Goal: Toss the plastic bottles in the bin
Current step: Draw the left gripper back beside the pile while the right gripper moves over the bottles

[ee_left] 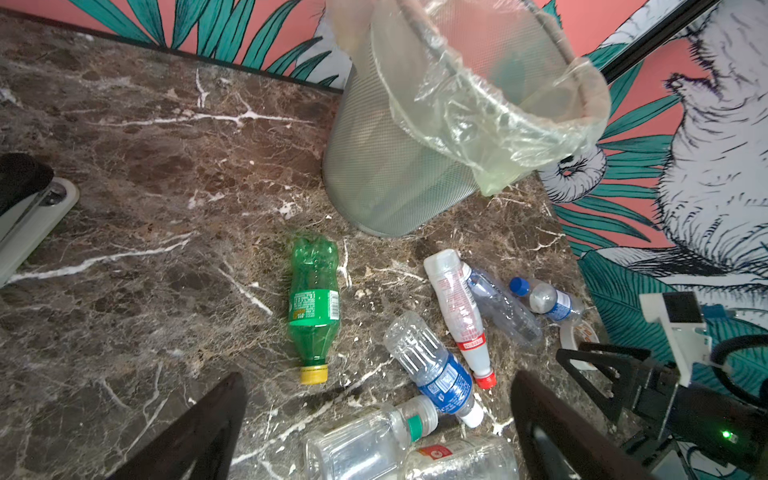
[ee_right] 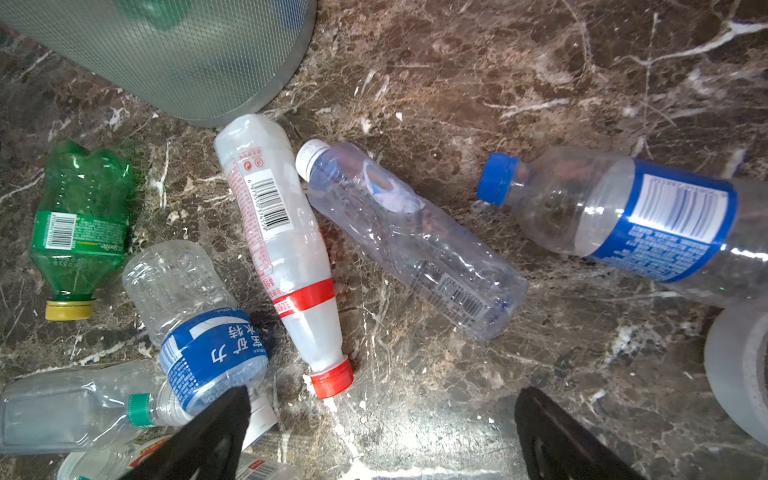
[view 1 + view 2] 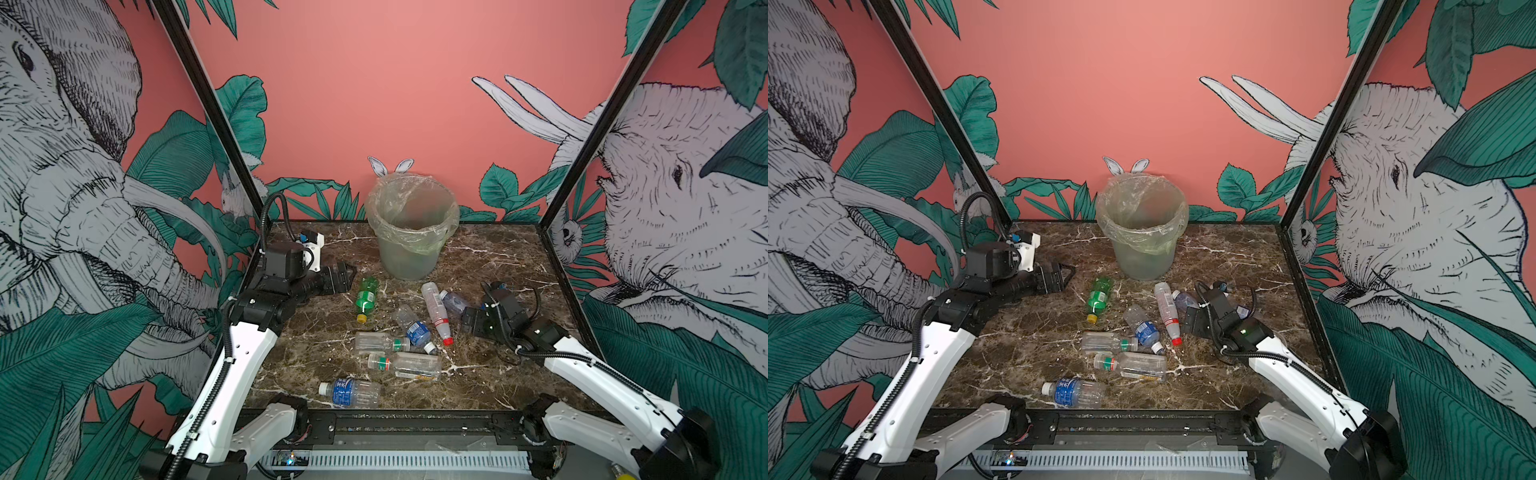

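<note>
The bin (image 3: 411,224) (image 3: 1138,224) stands at the back middle, lined with a clear bag. Several plastic bottles lie in front of it: a green bottle (image 3: 366,298) (image 1: 313,299), a red-capped bottle (image 3: 436,311) (image 2: 282,249), a blue-labelled bottle (image 3: 413,328), a clear bluish bottle (image 2: 407,237), a blue-capped bottle (image 2: 623,220) and a front bottle (image 3: 351,392). My left gripper (image 3: 349,276) (image 1: 380,386) hangs open and empty, left of the green bottle. Beside the red-capped bottle my right gripper (image 3: 469,322) (image 2: 386,399) is open, low over bare table.
The dark marble table (image 3: 498,270) is bounded by black frame posts and patterned walls. A white-and-black object (image 1: 29,216) lies at the table's left side. A white roll (image 2: 744,365) sits near the blue-capped bottle on the right.
</note>
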`<state>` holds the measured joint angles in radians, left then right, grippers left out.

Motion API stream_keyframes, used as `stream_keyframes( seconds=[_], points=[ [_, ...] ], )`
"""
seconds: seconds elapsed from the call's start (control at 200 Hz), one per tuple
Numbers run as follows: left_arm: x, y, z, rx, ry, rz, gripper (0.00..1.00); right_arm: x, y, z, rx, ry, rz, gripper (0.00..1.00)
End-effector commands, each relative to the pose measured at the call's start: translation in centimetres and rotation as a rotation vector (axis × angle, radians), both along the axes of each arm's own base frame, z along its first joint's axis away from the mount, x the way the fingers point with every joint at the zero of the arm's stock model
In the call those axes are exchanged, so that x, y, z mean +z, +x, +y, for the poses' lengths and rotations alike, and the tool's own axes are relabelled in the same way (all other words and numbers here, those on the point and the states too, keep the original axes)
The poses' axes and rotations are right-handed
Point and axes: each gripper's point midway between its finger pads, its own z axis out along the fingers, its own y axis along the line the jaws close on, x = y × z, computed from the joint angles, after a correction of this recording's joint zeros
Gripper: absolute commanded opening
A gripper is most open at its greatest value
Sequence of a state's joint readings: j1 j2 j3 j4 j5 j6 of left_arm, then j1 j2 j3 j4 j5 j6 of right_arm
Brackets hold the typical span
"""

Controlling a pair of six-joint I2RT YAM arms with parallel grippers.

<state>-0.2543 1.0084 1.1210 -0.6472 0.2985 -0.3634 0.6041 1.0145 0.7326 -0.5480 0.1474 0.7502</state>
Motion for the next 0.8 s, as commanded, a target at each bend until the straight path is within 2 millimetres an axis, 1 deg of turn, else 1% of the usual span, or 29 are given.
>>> stream_keyframes(
  seconds=[0.0,0.1,0.265,0.35,0.42,0.61,0.795],
  points=[
    [-1.8,-0.6,0.9,0.010,0.058,0.037,0.99,0.8,0.7,1.2,0.043,0.025,-0.025,0.99],
    [-3.4,-0.6,1.7,0.049,0.088,0.076,1.00,0.6,0.5,2.3,0.114,0.039,-0.006,0.99],
    [-5.7,-1.5,1.5,0.028,0.094,0.148,0.99,-0.6,-0.5,4.4,0.240,0.083,0.041,0.99],
    [-7.0,-2.1,2.1,0.042,0.123,0.190,0.99,-1.0,-1.2,5.1,0.299,0.080,0.032,0.99],
    [-7.9,-2.4,2.7,0.063,0.150,0.219,0.99,-0.8,-1.6,5.6,0.347,0.068,0.017,0.99],
    [-8.9,-2.7,2.9,0.070,0.150,0.252,0.99,0.3,-2.9,6.8,0.449,0.035,-0.038,0.99],
    [-9.4,-2.6,2.6,0.069,0.133,0.274,0.99,0.7,-4.3,7.4,0.520,-0.037,-0.077,0.99]
  ],
)
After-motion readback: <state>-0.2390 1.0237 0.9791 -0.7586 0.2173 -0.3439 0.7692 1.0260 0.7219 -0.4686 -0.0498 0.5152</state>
